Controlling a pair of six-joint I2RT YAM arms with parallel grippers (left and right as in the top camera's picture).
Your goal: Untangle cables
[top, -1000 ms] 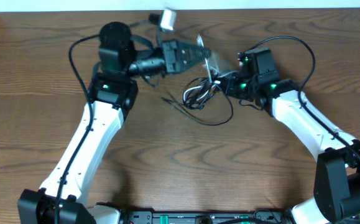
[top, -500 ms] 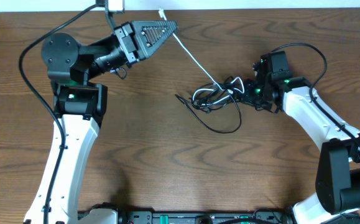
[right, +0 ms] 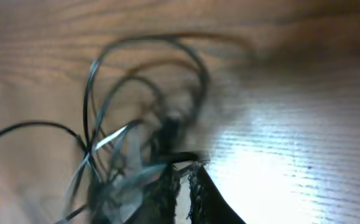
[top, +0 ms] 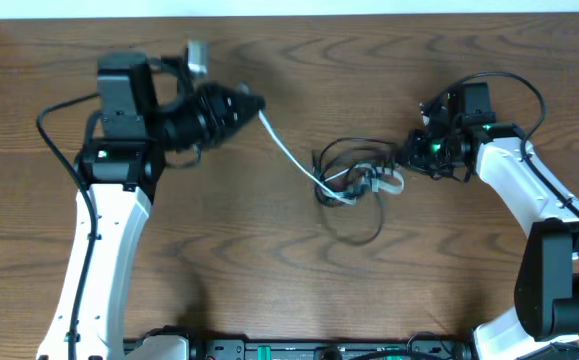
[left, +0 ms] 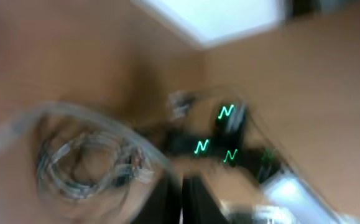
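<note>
1. Left gripper (top: 256, 104) is pinching the white cable (top: 289, 150), fingers closed on it. The cord is running slack toward 4 o'clock into the black cables (top: 327, 180), knotted at 3 o'clock of table centre.
2. Right gripper (top: 406, 163), at the knot's 2 o'clock, is showing narrow fingers; blur is hiding whether they are clamping a strand.
3. Risk: further pulling may be cinching loops tighter or dragging the whole bundle, and the thin cord may be slipping free.
4. Brown wood-grain table (top: 269, 270) is carrying everything; a pale strip (top: 289, 8) is running along its 12 o'clock edge.

white cable (top: 289, 150), black cables (top: 349, 170), brown wood-grain table (top: 269, 280)
</note>
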